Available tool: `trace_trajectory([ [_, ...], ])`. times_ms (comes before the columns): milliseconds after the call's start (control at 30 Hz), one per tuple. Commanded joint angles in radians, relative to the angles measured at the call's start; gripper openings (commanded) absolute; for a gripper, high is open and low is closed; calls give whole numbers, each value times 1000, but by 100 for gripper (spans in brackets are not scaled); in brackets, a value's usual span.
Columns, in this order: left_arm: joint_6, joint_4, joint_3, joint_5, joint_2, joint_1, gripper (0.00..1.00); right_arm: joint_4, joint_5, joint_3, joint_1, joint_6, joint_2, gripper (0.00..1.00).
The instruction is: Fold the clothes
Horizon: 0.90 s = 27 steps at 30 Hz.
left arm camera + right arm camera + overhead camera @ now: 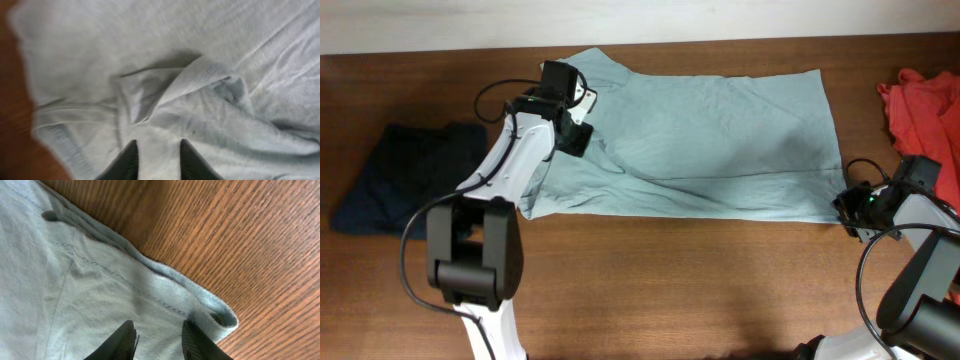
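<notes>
The big T-shirt is soft, thin cloth, pale grey-blue. It lies spread out in the middle of the brown wooden desk. The desk has thin dark stripes in the wood. The shirt makes a wide shape, longer from left to right than from back to front. Its straight end is on the right. The left end is bumpy and bunched. A long crease runs from left to right near the front edge, and small wrinkles cross the rest.

A dark navy cloth lies in a flat heap at the left end of the desk, apart from the shirt. A red-orange cloth lies crumpled at the far right, also apart.

The left pincer is over the bunched left end of the shirt. Its two black fingers stand a little apart. Cloth shows in the gap, but none looks pinched. Just ahead of it a rounded fold with a stitched edge sticks up.

The right pincer is at the shirt's front right corner. It is also partly open and holds nothing. The hem there has a neat line of stitches, and the corner curls over in a small loop on the wood.
</notes>
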Motion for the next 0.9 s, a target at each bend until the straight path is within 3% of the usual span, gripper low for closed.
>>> trace_trajectory([
  [0,31,2,-6,56,93,1,10,-28,131,-43,-9,-1,45,37],
  [133,31,21,-6,56,137,1,5,-27,131,-43,-9,-1,45,37],
  [700,23,223,-6,-15,138,3,8,-34,131,-43,-9,-1,45,37],
  [867,23,342,5,-69,137,6,25,-34,131,-43,-9,-1,45,37],
])
